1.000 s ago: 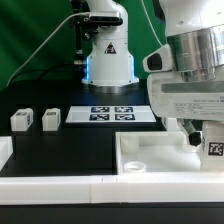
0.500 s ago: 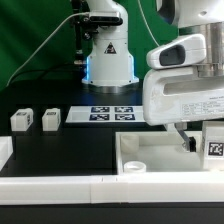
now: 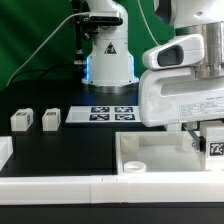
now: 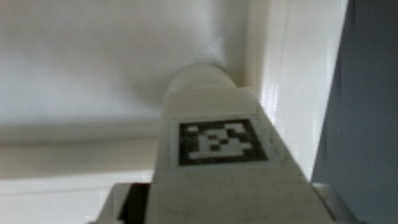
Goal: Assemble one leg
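1. The black bench (image 3: 85, 140) is filling the exterior view, with the arm's white base (image 3: 108, 52) standing at its far edge and a green backdrop behind.
2. The arm's bulky white wrist (image 3: 185, 95) is hanging over the bench's near corner on the exterior view's right, blocking most of what lies beneath it.
3. The large white tray (image 3: 160, 155) with a round corner socket is lying at the near edge, under the wrist.
4. The marker board (image 3: 112, 114) is lying flat toward the far edge, mid-bench.
5. Two spare legs (image 3: 35, 120) are lying side by side near the edge on the exterior view's left, well apart from the tray.
6. The gripper (image 3: 205, 143) is showing only as dark fingers beside a tagged leg (image 3: 215, 146); whether it is clamping, or just beside, I cannot tell from here.
7. The wrist view alone is showing that leg (image 4: 221, 140) close up, a white tapering block with its square tag facing the camera, over the tray's white wall; the fingers are visible at the bottom there.
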